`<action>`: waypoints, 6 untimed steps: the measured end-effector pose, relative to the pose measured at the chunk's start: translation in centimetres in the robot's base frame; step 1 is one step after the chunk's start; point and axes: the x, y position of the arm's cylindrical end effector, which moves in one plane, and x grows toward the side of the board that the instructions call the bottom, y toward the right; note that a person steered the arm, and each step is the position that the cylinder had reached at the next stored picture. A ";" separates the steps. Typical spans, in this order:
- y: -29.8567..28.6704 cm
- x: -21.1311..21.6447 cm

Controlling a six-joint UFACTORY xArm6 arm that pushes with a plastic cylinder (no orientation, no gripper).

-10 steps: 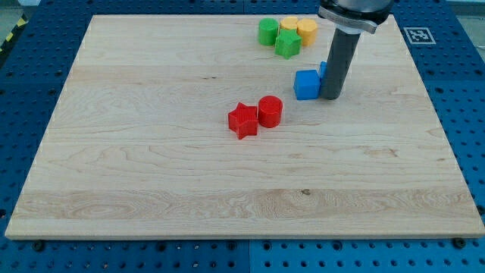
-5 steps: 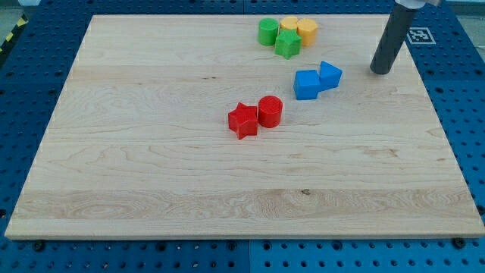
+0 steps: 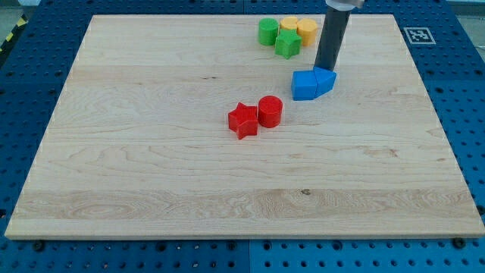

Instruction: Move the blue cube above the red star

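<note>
The blue cube (image 3: 305,85) sits right of the board's middle, toward the view's top. A second blue block (image 3: 324,80) touches its right side. My tip (image 3: 326,68) stands just above that second blue block, touching or nearly touching its top edge. The red star (image 3: 243,120) lies near the board's centre, below and to the left of the blue cube. A red cylinder (image 3: 270,111) touches the star's right side.
A cluster at the view's top holds a green cylinder (image 3: 267,32), a green block (image 3: 288,44), a yellow block (image 3: 289,26) and a yellow cylinder (image 3: 307,30). The wooden board (image 3: 151,152) lies on a blue perforated table. A marker tag (image 3: 418,35) sits at the top right.
My tip went from just in front of the second blue block out to the right, then back left to just above the second blue block. That block has shifted slightly down-left against the blue cube.
</note>
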 end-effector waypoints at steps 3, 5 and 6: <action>-3.7 4.7; -8.7 4.9; -9.6 5.0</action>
